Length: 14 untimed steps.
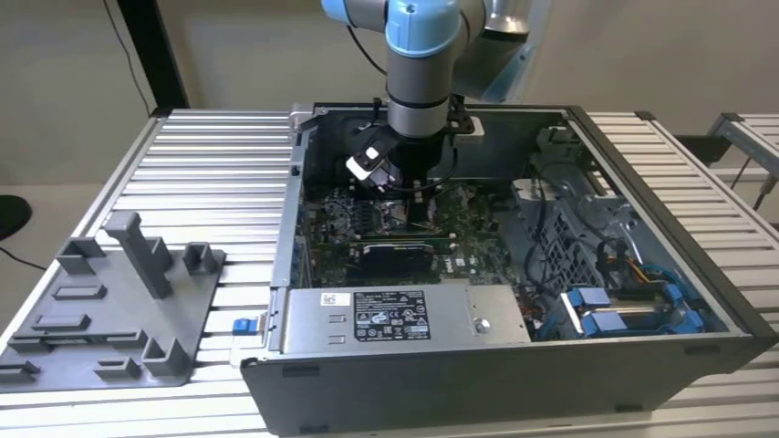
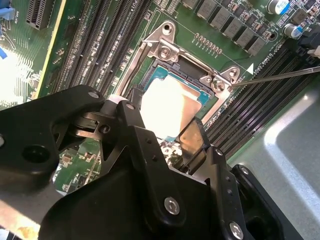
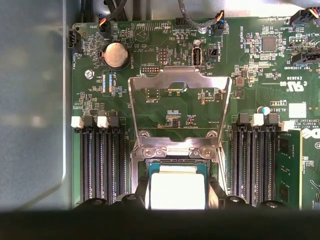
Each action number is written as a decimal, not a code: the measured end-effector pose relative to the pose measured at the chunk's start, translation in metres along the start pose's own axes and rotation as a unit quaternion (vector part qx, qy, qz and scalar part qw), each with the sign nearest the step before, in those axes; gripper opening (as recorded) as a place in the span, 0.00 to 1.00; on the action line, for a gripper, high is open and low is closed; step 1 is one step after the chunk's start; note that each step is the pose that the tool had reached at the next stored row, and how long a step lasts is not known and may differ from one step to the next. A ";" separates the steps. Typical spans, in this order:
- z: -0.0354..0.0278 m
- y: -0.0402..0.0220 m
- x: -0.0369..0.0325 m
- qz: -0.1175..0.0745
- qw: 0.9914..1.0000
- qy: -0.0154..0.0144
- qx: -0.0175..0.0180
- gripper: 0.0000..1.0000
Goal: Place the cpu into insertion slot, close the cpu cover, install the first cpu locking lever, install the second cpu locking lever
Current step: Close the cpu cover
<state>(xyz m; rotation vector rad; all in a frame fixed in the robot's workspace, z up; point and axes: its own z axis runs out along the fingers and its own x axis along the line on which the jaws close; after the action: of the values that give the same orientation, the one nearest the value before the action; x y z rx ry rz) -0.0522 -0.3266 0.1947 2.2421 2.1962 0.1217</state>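
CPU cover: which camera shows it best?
First wrist view: the thin silvery metal cpu cover is flipped open and its whole frame faces the camera. Second wrist view catches its hinge end; in the exterior view it's too small to tell.

Arm [image 1: 420, 91] upright, end effector [image 1: 421, 219] downward.

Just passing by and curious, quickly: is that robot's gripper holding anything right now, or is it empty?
Gripper: closed on the small silvery chip, which sits between its two black fingers over the green board; the hinged metal cover stands open.
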 end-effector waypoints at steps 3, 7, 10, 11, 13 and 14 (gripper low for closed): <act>0.0000 0.0000 0.0000 0.000 1.000 0.000 0.000 0.00; 0.0001 0.0000 -0.0004 0.000 1.000 0.000 0.000 0.00; 0.0001 0.0000 -0.0008 0.000 1.000 0.000 0.000 0.00; 0.0001 0.0001 -0.0009 0.000 1.000 0.000 0.000 0.00; 0.0000 0.0000 -0.0010 0.000 1.000 0.000 0.000 0.00; 0.0000 0.0000 -0.0010 0.000 1.000 0.000 0.000 0.00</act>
<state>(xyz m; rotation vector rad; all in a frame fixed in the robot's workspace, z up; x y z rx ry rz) -0.0522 -0.3276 0.1946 2.2421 2.1962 0.1220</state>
